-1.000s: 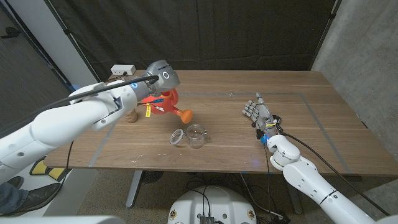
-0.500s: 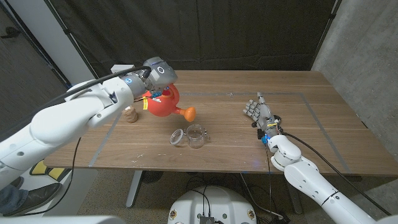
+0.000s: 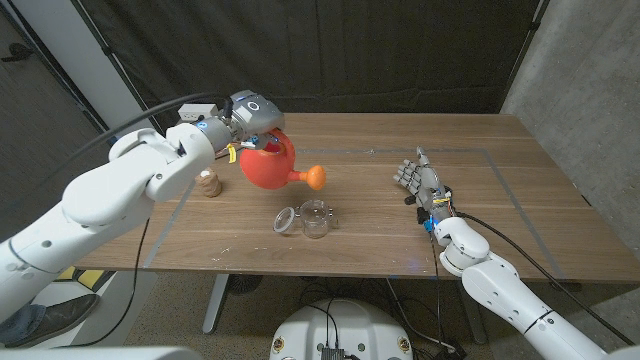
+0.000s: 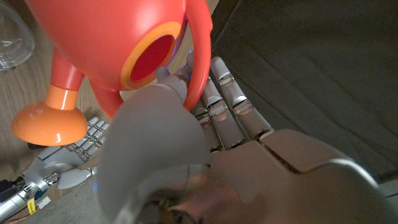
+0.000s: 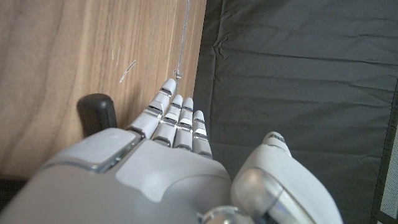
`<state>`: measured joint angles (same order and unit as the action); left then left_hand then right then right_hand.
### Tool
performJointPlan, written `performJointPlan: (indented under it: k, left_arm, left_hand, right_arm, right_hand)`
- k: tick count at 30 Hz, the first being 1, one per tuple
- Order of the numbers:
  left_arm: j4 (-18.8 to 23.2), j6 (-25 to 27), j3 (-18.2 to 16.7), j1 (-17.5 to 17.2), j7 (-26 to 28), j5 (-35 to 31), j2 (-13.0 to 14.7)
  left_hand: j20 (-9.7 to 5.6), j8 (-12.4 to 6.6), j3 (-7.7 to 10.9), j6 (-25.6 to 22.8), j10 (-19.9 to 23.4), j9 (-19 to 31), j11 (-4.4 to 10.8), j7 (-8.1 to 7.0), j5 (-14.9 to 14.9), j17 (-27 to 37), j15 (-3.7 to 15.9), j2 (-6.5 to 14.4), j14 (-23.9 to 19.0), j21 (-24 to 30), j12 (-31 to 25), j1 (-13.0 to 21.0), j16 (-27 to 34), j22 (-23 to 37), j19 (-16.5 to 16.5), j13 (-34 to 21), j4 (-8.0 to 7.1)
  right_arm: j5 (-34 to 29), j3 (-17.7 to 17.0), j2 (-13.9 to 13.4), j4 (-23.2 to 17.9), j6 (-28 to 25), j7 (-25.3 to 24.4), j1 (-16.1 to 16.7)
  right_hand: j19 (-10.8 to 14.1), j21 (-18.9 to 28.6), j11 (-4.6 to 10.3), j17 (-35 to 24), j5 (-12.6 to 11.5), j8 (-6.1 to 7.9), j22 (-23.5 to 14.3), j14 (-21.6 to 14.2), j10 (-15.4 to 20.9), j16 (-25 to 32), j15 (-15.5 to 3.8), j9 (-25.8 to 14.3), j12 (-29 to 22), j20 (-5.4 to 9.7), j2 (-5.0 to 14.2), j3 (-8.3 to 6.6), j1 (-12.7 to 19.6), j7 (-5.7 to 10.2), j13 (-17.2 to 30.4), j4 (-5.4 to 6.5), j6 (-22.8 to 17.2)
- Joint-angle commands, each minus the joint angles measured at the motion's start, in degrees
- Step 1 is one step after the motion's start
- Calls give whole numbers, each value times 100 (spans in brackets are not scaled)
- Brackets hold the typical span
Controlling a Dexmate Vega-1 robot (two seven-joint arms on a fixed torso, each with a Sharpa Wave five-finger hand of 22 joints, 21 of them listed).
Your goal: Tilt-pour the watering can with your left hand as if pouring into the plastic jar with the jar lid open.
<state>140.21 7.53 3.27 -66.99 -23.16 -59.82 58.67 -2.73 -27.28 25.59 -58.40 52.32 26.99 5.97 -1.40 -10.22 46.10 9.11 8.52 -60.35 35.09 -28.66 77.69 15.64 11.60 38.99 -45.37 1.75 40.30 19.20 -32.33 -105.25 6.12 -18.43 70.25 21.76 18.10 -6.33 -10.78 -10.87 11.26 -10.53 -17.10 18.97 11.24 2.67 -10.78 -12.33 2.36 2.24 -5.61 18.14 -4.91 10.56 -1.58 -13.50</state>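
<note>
The left robot hand [image 3: 248, 118] grips the red can [image 3: 268, 165] by its handle and holds it clear of the table [image 3: 480, 215], above the left-middle area. In the left wrist view the fingers [image 4: 224, 102] are curled through the handle loop, with the can's round filler opening facing the camera. The spout runs sideways toward the robot's right and ends in an orange rose [image 3: 315, 177]; the can is close to level, the spout dipping only slightly.

The clear jar [image 3: 316, 219] stands upright on the table, in front of the rose and lower in the head view; the rose is near it but apart from it. The lid [image 3: 286, 220] is off, lying just beside the jar on the robot's left.

The right robot hand [image 3: 419, 183] is released and holds nothing. It is held on its edge above the right part of the table, fingers extended and close together, well apart from the jar.

A small brown object [image 3: 208, 184] sits on the table under the left forearm. A white box [image 3: 198, 110] sits at the far left edge.
</note>
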Motion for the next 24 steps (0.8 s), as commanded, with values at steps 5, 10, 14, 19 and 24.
performJointPlan:
  k: [5,10,14,19,24]
  left_arm:
    - [-366,844,548,242,933,1032,-445]
    - [-455,1138,645,269,1167,1353,-518]
    - [-521,1385,747,290,1341,1596,-572]
    - [-551,1695,907,391,1353,1813,-484]
    - [-662,1857,992,529,1414,2222,-447]
  left_hand:
    - [-18,17,399,-31,232,-5,107,79,-26,-8,31,-68,-127,125,-273,-89,16,-22,195,-984,-114]
    - [-12,34,420,-38,223,-14,110,81,-32,-35,37,-98,-147,151,-258,-110,-14,-38,227,-952,-92]
    - [-38,69,479,-42,294,-3,117,122,-47,-360,89,-164,-341,229,-207,-167,-184,-77,375,-782,-47]
    - [-28,167,631,-23,414,22,138,116,-69,-1006,136,-243,-623,320,-27,-323,-470,-141,621,-318,-12]
    - [-28,210,766,91,485,129,60,163,-60,-1497,101,-267,-595,335,166,-421,-558,-167,745,25,26]
  right_arm:
    - [91,-79,-149,-121,-76,83,78]
    - [113,-110,-185,-137,-93,89,93]
    - [157,-117,-212,-138,-155,111,73]
    - [183,-111,-305,-238,-347,113,-21]
    - [205,-85,-342,-252,-474,154,-155]
  right_hand:
    - [58,-31,4,-12,-11,3,-17,-65,22,-15,2,-13,6,-22,25,24,-9,-10,18,4,-44]
    - [63,-37,3,-12,-10,5,-18,-69,23,-14,-9,-13,6,-22,27,25,-10,-11,18,2,-50]
    - [65,-42,3,-12,-10,3,-18,-66,21,-16,-7,-13,8,-22,28,27,-11,-8,18,1,-46]
    - [67,-47,0,-12,-10,3,-18,-69,24,-15,-4,-13,7,-22,30,28,-11,-4,18,0,-45]
    - [68,-54,6,-12,-10,3,-18,-68,22,-16,-6,-13,8,-23,30,30,-12,-7,18,-2,-47]
